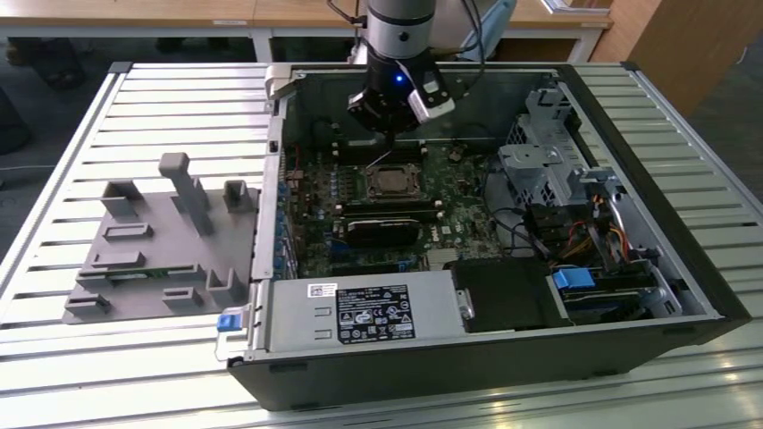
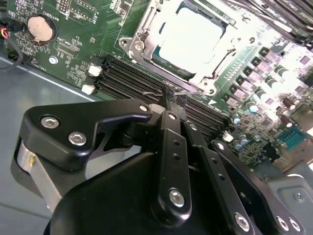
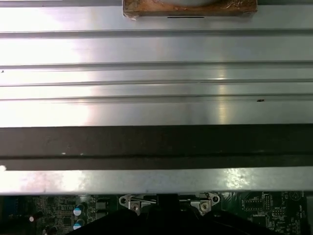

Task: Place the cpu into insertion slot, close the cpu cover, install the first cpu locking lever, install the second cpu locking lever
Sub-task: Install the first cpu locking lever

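Note:
The cpu (image 2: 193,36) lies flat in the insertion slot (image 1: 388,183) on the green motherboard, its pale metal top facing up. The silver cpu cover (image 2: 143,30) is folded down around it as a frame. My gripper (image 2: 168,94) is shut, its tips at the socket's edge over the memory slots. They touch the hooked end of a thin wire locking lever (image 2: 149,91); I cannot tell whether the wire is pinched. In the exterior view the gripper (image 1: 388,136) hangs just behind the socket, with the lever (image 1: 381,160) slanting up towards it.
Black memory slots (image 2: 117,73) run beside the socket, with a coin cell (image 2: 40,28) further off. The open case holds a power supply (image 1: 357,313) in front and a drive cage (image 1: 549,170) on the exterior view's right. A grey fixture (image 1: 167,241) sits on the slatted table.

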Tool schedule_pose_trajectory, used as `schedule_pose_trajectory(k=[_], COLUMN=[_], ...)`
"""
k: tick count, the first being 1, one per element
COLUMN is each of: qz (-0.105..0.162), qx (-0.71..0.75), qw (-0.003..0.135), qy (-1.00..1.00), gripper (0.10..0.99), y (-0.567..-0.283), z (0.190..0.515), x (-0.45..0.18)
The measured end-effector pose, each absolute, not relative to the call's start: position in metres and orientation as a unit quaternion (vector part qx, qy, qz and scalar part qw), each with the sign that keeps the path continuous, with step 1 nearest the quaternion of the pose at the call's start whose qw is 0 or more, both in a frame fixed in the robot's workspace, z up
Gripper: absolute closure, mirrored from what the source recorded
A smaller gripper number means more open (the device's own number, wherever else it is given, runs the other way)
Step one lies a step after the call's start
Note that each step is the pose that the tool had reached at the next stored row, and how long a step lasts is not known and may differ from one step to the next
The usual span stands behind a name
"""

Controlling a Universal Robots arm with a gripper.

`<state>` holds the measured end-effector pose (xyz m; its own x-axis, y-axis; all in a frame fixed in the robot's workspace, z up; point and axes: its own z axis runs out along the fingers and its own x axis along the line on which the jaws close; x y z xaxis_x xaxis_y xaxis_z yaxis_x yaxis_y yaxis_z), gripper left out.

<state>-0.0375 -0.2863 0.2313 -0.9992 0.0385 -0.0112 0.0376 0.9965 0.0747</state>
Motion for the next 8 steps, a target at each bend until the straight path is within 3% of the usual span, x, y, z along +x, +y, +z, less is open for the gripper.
schedule_pose_trajectory(k=[8], qz=[0.037], qx=[0.019], qw=[0.006], qy=[0.999], gripper=[0.98], y=[-0.2852], z=[0.2242], x=[-0.0311])
